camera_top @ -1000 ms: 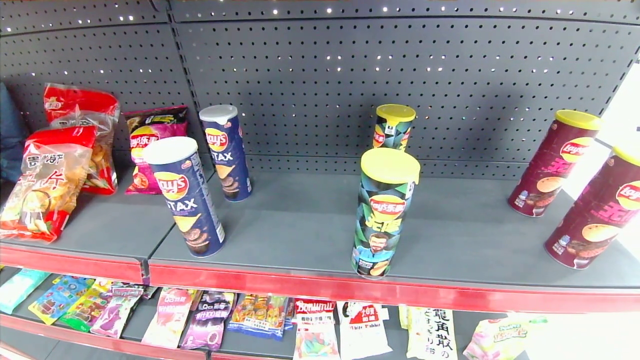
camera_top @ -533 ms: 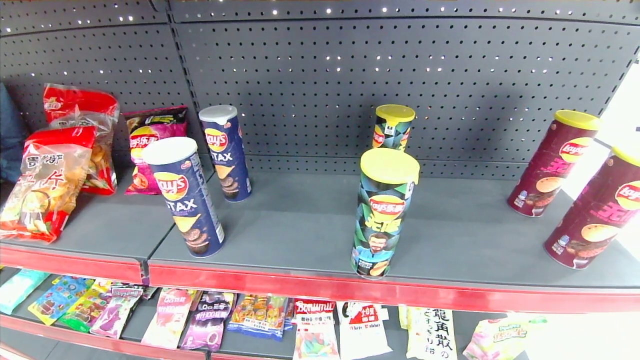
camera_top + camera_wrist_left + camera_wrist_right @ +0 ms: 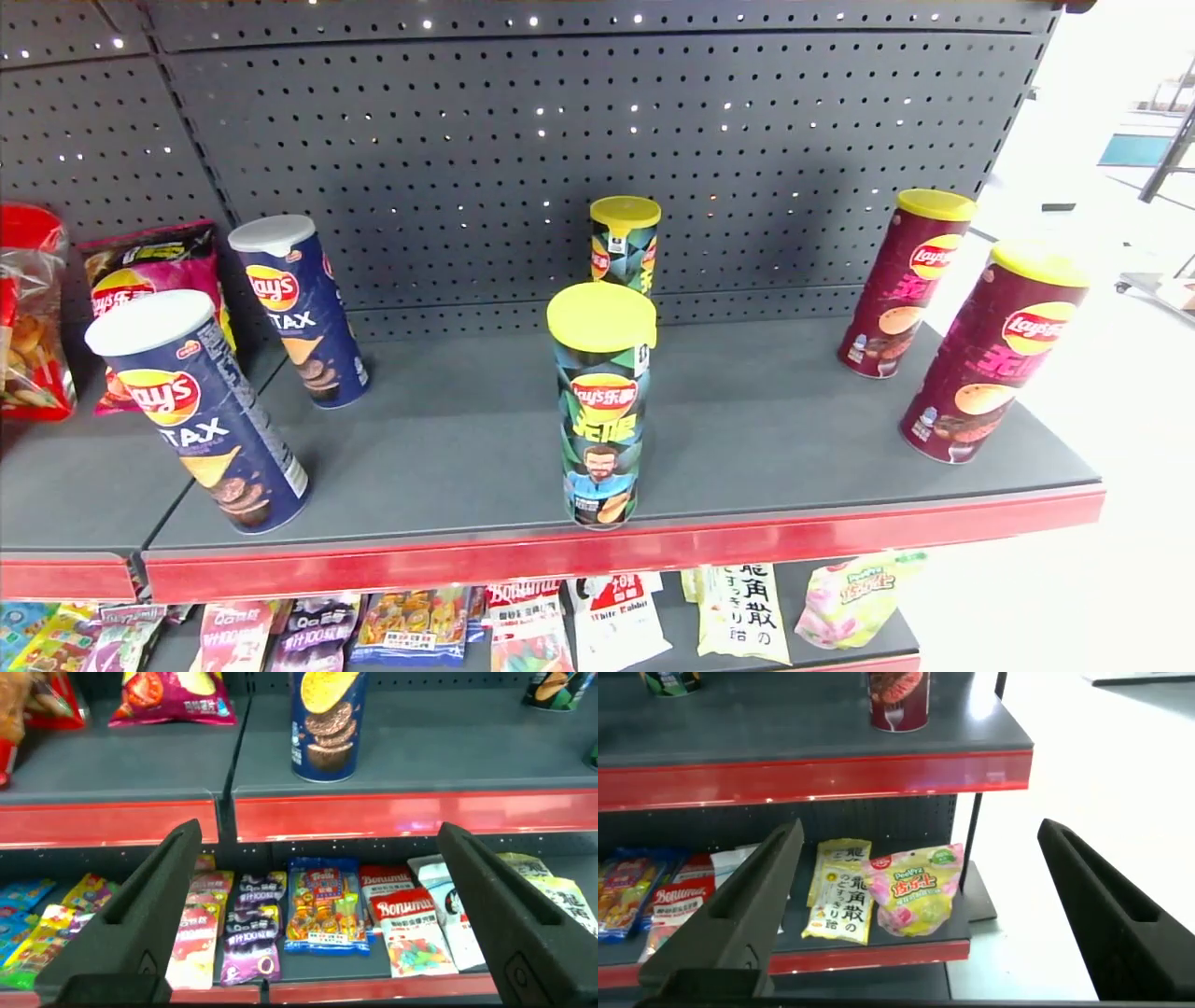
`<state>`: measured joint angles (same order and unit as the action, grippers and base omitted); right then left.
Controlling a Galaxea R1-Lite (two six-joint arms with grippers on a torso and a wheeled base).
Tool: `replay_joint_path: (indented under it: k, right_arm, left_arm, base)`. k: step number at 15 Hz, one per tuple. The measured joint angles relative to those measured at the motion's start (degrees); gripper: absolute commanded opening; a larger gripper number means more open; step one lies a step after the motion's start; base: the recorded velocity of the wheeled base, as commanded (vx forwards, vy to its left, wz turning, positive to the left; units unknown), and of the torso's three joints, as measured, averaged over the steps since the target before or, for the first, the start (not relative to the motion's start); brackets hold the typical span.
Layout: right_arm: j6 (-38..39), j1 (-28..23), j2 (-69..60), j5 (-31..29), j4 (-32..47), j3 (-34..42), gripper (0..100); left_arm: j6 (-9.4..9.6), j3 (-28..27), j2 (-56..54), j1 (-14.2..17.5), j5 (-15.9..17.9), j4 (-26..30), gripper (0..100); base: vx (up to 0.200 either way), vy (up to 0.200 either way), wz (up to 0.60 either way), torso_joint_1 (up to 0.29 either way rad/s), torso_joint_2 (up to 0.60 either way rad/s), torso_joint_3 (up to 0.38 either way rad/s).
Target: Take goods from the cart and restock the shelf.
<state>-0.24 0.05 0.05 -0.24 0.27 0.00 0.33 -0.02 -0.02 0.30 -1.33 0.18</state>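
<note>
Shelfside, left gripper (image 3: pixel 318 831), right gripper (image 3: pixel 920 827) agape, seemingly level

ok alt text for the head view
Six chip cans stand on a red-edged grey shelf: two blue cans at left, two green cans in the middle, two maroon cans at right. Snack packets lie on the shelf below.

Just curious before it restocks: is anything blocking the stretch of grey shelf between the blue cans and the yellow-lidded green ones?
Nothing visible does. The grey metal shelf lies bare between the front dark blue white-lidded can and the front green yellow-lidded can; only its red front lip runs along the edge.
</note>
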Motion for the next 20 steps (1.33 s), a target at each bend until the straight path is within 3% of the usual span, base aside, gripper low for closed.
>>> replay_joint_path:
  k: [3,5,9,11,13,16,20]
  right_arm:
    - [0.0,0.0,0.0,0.0,0.0,0.0,100]
    - [0.0,0.0,0.0,0.0,0.0,0.0,100]
    - [0.0,0.0,0.0,0.0,0.0,0.0,100]
    - [0.1,0.0,0.0,0.0,0.0,0.0,100]
    - [0.1,0.0,0.0,0.0,0.0,0.0,100]
    - [0.1,0.0,0.0,0.0,0.0,0.0,100]
    - [0.0,0.0,0.0,0.0,0.0,0.0,100]
  left_arm:
    - [1.06,-0.2,0.0,0.0,3.8,-0.3,100]
    - [0.76,-4.0,1.1,-0.1,5.3,-0.9,100]
    - [-1.48,-24.6,18.1,-0.4,6.6,-1.5,100]
    - [-1.34,-35.2,30.6,-1.5,12.0,-1.7,100]
    - [-0.9,-41.6,40.1,-5.4,18.3,-1.8,100]
    - [0.29,-45.2,48.8,-11.3,19.7,-2.2,100]
    - [3.94,-46.2,57.4,-14.6,19.3,-3.6,100]
  base:
    - [0.0,0.0,0.0,0.0,0.0,0.0]
    - [0.0,0.0,0.0,0.0,0.0,0.0]
    - [0.0,0.0,0.0,0.0,0.0,0.0]
    - [0.0,0.0,0.0,0.0,0.0,0.0]
    - [0.0,0.0,0.0,0.0,0.0,0.0]
    - [0.0,0.0,0.0,0.0,0.0,0.0]
    - [0.0,0.0,0.0,0.0,0.0,0.0]
